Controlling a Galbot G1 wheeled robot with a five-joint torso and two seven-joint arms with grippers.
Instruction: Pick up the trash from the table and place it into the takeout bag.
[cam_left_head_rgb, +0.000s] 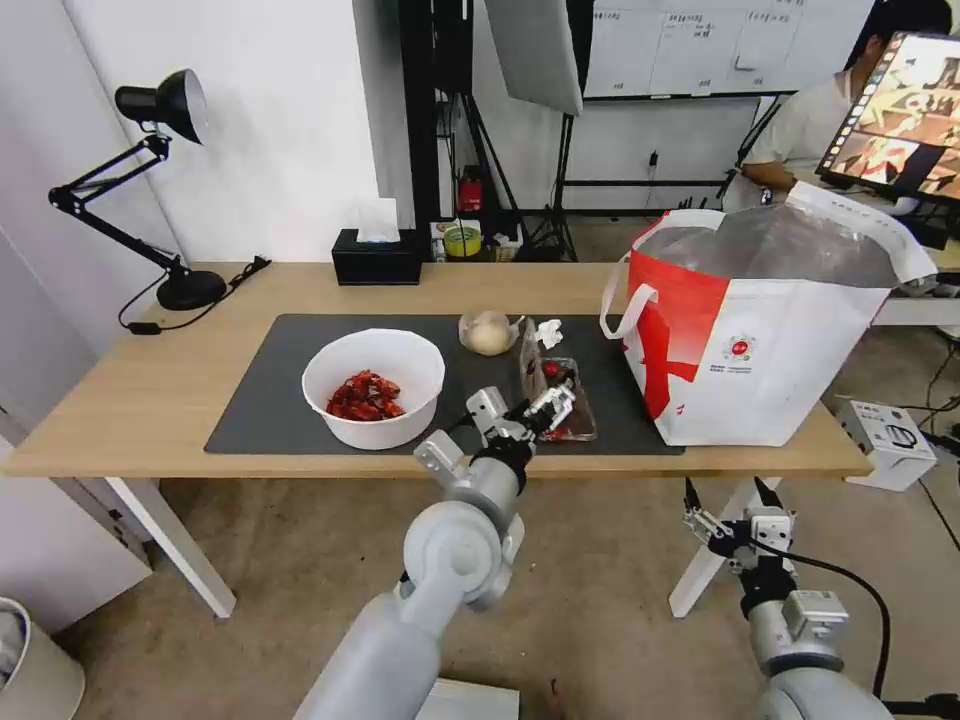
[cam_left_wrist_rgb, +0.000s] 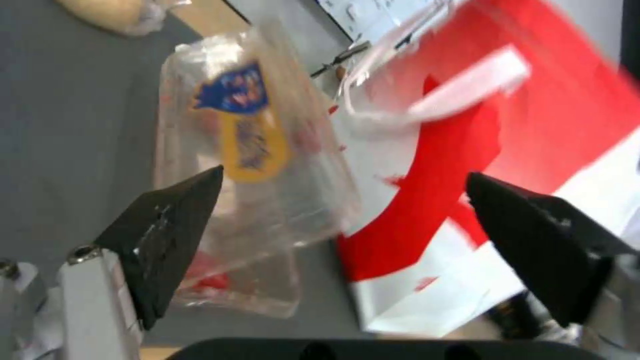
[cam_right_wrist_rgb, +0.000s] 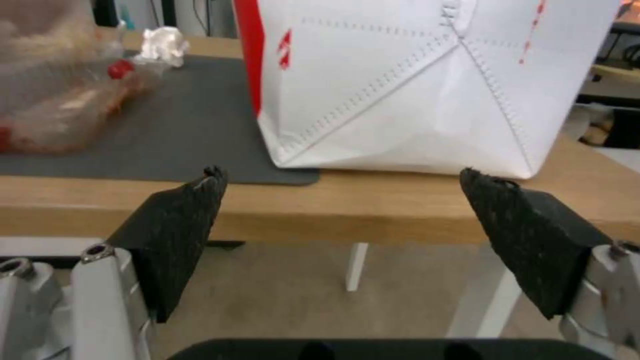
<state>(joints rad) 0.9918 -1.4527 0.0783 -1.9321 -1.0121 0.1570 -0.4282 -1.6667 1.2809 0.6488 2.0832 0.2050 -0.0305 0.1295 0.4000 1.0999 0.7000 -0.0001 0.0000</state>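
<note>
The trash lies on the table's dark mat (cam_left_head_rgb: 260, 400): a white bowl of red shells (cam_left_head_rgb: 372, 388), a clear bag with a beige lump (cam_left_head_rgb: 487, 332), a small crumpled tissue (cam_left_head_rgb: 548, 332) and a clear clamshell box (cam_left_head_rgb: 565, 400). My left gripper (cam_left_head_rgb: 545, 410) hovers open right over the clamshell box (cam_left_wrist_rgb: 253, 165), its black fingers (cam_left_wrist_rgb: 167, 235) spread with nothing between them. The takeout bag (cam_left_head_rgb: 760, 330) stands upright at the table's right end, mouth open. My right gripper (cam_left_head_rgb: 725, 495) hangs open just in front of the table's front edge, facing the takeout bag (cam_right_wrist_rgb: 427, 85).
A black tissue box (cam_left_head_rgb: 377, 258) and a black desk lamp (cam_left_head_rgb: 160, 180) stand at the back of the table (cam_left_head_rgb: 120, 400). A white table leg (cam_left_head_rgb: 700, 580) is close to my right gripper. The bag's loop handle (cam_left_head_rgb: 625, 300) hangs toward the clamshell.
</note>
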